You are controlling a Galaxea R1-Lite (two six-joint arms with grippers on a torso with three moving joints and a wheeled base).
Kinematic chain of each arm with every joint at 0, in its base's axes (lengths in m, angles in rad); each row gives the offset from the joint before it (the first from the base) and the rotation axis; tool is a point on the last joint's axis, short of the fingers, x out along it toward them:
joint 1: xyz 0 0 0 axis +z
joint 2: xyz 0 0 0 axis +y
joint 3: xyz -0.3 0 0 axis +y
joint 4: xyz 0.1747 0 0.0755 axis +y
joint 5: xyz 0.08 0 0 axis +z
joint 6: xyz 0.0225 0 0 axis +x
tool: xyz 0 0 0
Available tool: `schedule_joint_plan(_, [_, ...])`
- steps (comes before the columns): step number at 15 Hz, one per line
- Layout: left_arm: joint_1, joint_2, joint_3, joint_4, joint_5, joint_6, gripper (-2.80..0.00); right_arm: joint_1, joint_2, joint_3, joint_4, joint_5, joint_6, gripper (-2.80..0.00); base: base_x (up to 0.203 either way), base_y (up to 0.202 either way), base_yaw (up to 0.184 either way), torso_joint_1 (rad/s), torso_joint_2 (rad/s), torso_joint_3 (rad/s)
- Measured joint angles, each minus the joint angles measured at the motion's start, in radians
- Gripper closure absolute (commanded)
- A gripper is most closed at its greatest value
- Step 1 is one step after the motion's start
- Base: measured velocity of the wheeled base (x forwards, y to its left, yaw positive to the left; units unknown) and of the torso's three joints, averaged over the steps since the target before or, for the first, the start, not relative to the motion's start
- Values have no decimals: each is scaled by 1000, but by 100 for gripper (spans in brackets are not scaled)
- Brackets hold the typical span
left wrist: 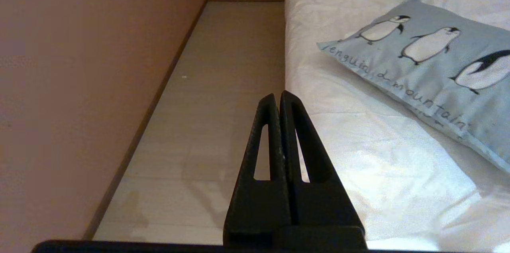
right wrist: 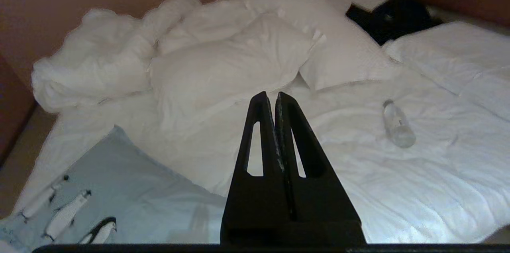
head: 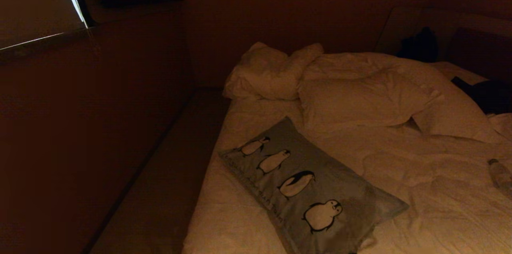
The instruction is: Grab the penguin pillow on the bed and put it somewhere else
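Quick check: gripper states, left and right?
Left gripper: closed, holding nothing.
Right gripper: closed, holding nothing, above the bed.

The penguin pillow (head: 308,190) lay flat on the bed (head: 420,206), close to its left edge and set at a slant, one short end toward the plain white pillows. Long, rectangular, light grey-blue, it carried a row of black-and-white penguins, with handwritten lettering running along the long side nearest the bed's edge. Nothing gripped it. The bed itself was wide, its cream-white sheets and quilted duvet rumpled, with white pillows heaped at the far end.
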State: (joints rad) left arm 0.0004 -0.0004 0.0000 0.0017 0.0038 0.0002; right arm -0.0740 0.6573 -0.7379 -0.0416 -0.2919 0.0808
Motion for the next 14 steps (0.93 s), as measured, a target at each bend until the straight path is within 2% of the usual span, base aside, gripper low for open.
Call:
schedule_joint_plan(6, [0,0,0,0,0,0,0,1,-57,-40,37,-11,-31,0,0,0,0,0,0,0])
schedule_joint_plan(11, [0,0,0,0,0,0,0,-1,-112,-62,66,-91,-51,0,0,0,0,0,0,0])
schedule_joint_plan(14, [0,0,0,0,0,0,0,-5,-177,-63,119,-113,-84,0,0,0,0,0,0,0])
